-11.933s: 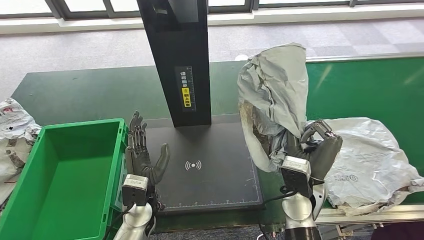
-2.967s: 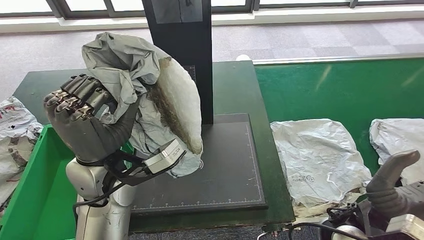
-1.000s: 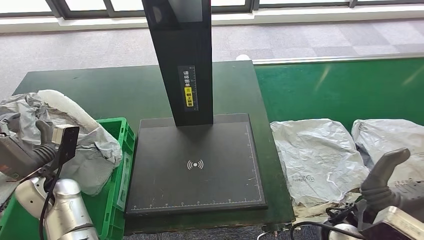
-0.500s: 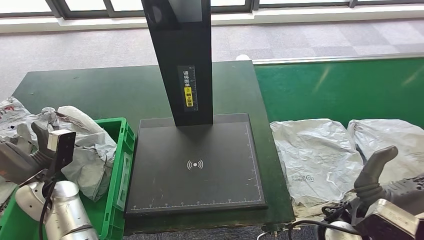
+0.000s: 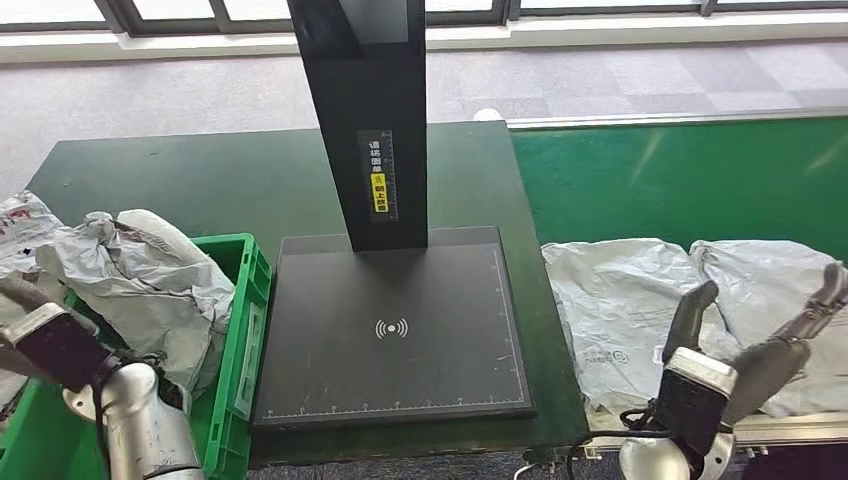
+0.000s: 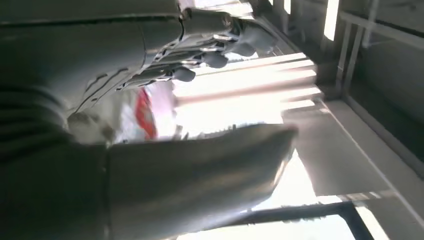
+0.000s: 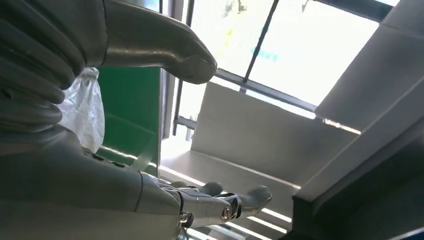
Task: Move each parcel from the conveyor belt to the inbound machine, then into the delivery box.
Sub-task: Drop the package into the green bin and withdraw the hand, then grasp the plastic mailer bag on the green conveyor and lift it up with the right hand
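Observation:
A crumpled grey parcel (image 5: pixel 140 280) lies in the green delivery box (image 5: pixel 238 330) at the left, hanging over its far rim. My left arm (image 5: pixel 120 410) comes up over the near part of the box. My left hand (image 6: pixel 125 130) holds nothing, its fingers (image 6: pixel 210 45) and thumb spread apart. Two whitish parcels (image 5: pixel 620 305) (image 5: pixel 770 275) lie side by side on the green conveyor belt (image 5: pixel 680 180). Above their near edge my right hand (image 5: pixel 755 345) is raised and open, palm up, with nothing in it. The inbound machine's black plate (image 5: pixel 390 335) is bare under its black post (image 5: pixel 365 120).
More crumpled parcels (image 5: pixel 18 225) lie on the table left of the box. The dark green table (image 5: pixel 200 185) stretches behind the machine. A metal rail (image 5: pixel 790 428) borders the belt's near side.
My left hand has let go of the grey parcel, which now rests in the green box, and has drawn back. My right hand has lifted and spread. The right-hand conveyor parcel has drifted left.

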Motion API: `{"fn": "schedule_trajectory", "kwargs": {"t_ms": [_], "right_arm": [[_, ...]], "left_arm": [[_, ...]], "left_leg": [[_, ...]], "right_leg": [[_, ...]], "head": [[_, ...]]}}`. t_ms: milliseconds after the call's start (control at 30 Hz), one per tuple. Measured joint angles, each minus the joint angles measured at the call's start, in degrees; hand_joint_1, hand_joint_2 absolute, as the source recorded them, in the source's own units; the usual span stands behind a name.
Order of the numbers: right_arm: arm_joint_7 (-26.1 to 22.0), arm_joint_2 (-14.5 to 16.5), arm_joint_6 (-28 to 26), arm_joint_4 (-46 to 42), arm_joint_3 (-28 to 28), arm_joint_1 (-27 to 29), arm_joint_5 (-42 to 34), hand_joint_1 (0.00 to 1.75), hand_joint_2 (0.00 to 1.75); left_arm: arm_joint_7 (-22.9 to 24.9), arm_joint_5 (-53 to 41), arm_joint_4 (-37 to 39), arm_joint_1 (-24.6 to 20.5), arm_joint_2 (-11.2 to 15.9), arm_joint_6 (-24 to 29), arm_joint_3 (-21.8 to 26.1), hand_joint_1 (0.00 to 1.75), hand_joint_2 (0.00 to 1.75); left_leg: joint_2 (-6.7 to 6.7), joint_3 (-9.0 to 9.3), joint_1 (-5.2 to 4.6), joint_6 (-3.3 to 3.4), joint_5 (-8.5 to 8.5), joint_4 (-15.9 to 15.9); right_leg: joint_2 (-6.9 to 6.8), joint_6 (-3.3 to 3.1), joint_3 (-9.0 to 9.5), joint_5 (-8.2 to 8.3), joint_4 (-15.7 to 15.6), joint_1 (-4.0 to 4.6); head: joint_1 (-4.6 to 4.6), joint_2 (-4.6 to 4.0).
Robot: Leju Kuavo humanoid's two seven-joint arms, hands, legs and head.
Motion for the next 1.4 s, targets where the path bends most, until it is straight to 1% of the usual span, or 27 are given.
{"fn": "schedule_trajectory", "kwargs": {"t_ms": [67,133,200,267,333,400,467,533,667,833,900,1000,1167,1300,1400], "right_arm": [[0.39,0.0,0.0,0.82,0.0,-0.09,0.65,0.0,1.75],[0.96,0.0,-0.02,1.61,0.0,-0.17,1.57,0.0,1.75],[2.59,0.0,-0.02,3.14,-0.19,-0.38,4.79,0.0,1.75],[5.0,0.0,-0.01,6.08,-0.96,-0.8,10.34,0.0,1.75],[7.33,0.0,0.01,10.47,-2.51,-1.69,16.48,0.0,1.75],[9.25,0.0,0.02,15.84,-4.86,-3.16,21.79,0.0,1.75],[10.22,0.0,0.02,20.31,-7.1,-4.47,24.58,0.0,1.75],[10.43,0.0,-0.01,23.17,-8.43,-5.34,25.25,0.0,1.75],[10.55,0.02,-0.02,26.57,-9.75,-6.53,25.49,0.0,1.75],[11.28,0.03,-0.05,28.82,-10.28,-7.42,25.9,0.0,1.75],[13.62,0.03,-0.06,30.27,-10.71,-8.01,27.15,0.0,1.75],[18.9,-0.07,0.09,34.17,-11.54,-9.53,29.84,0.0,1.75],[26.87,-0.78,2.0,42.96,-14.69,-12.66,33.7,0.0,1.75],[30.58,-2.26,4.26,50.17,-17.17,-14.64,34.32,0.0,1.75],[33.15,-3.78,7.7,55.86,-18.9,-16.28,33.87,0.0,1.75]], "left_arm": [[-0.01,0.83,0.03,0.03,0.18,-0.1,-4.56,0.0,1.75],[-0.01,1.91,0.07,0.1,0.29,-1.37,-7.5,0.0,1.75],[-0.01,4.32,0.13,0.18,0.38,-6.01,-10.37,0.0,1.75],[0.01,7.12,0.23,0.32,0.51,-12.98,-14.02,0.0,1.75],[0.05,9.41,0.33,0.57,0.75,-19.7,-18.27,0.0,1.75],[0.14,11.04,0.35,0.85,1.04,-24.88,-22.5,0.0,1.75],[0.2,11.84,0.35,1.02,1.25,-27.3,-25.79,0.0,1.75],[0.21,12.06,0.34,1.31,1.38,-27.77,-27.89,0.0,1.75],[0.21,12.11,0.31,2.32,1.76,-28.08,-30.31,0.0,1.75],[0.22,12.31,0.22,2.47,1.83,-29.02,-31.31,0.0,1.75],[0.27,12.72,0.19,2.5,1.84,-31.78,-31.59,0.0,1.75],[0.45,13.81,0.1,2.56,1.84,-37.04,-32.3,0.0,1.75],[1.11,15.59,-0.36,2.73,1.86,-42.19,-33.92,0.0,1.75],[1.41,16.18,-0.85,2.94,1.89,-43.75,-34.65,0.0,1.75],[1.64,16.12,-0.97,3.02,1.9,-43.78,-34.92,0.0,1.75]], "left_leg": [[-0.14,-0.04,0.01,0.02,0.03,0.0],[-0.1,-0.03,0.0,0.02,0.04,0.01],[-0.07,-0.04,0.0,0.02,0.04,0.01],[-0.12,-0.06,0.0,0.02,0.04,0.02],[-0.15,-0.09,0.01,0.02,0.04,0.01],[-0.14,-0.1,0.01,0.02,0.04,0.01],[-0.16,-0.11,0.0,0.02,0.05,0.02],[-0.16,-0.1,0.0,0.03,0.04,0.02],[-0.17,-0.12,0.0,0.02,0.04,0.02],[-0.18,-0.14,0.0,0.02,0.04,0.01],[-0.17,-0.14,0.0,0.02,0.04,0.01],[-0.13,-0.13,0.0,0.02,0.04,0.01],[-0.14,-0.13,0.0,0.02,0.05,0.02],[-0.16,-0.14,0.0,0.02,0.04,0.03],[-0.15,-0.14,0.0,0.02,0.04,0.03]], "right_leg": [[-0.16,0.01,0.03,0.0,0.01,-0.03],[-0.15,0.01,0.0,0.02,0.01,-0.04],[-0.13,0.01,-0.01,0.03,0.0,-0.02],[-0.17,0.01,0.01,0.02,0.0,0.0],[-0.23,0.01,0.03,0.03,0.0,0.0],[-0.26,0.02,0.03,0.03,0.0,-0.02],[-0.27,0.03,0.03,0.04,0.0,-0.05],[-0.28,0.03,0.03,0.04,0.0,-0.07],[-0.26,0.02,-0.01,0.03,0.0,-0.01],[-0.27,0.01,-0.03,0.01,0.01,0.0],[-0.26,0.01,-0.03,0.02,0.01,0.0],[-0.26,0.02,-0.04,0.02,0.0,-0.02],[-0.25,0.02,-0.04,0.03,0.0,-0.04],[-0.25,0.02,-0.05,0.03,0.0,-0.04],[-0.25,0.02,-0.07,0.03,-0.01,-0.03]], "head": [[0.0,0.0],[0.01,0.0],[0.01,0.0],[0.01,0.0],[0.02,0.0],[0.02,0.0],[0.02,0.0],[0.02,0.0],[0.02,0.0],[0.02,0.0],[0.02,0.0],[0.02,0.0],[0.03,0.0],[0.04,0.0],[0.03,0.0]]}}
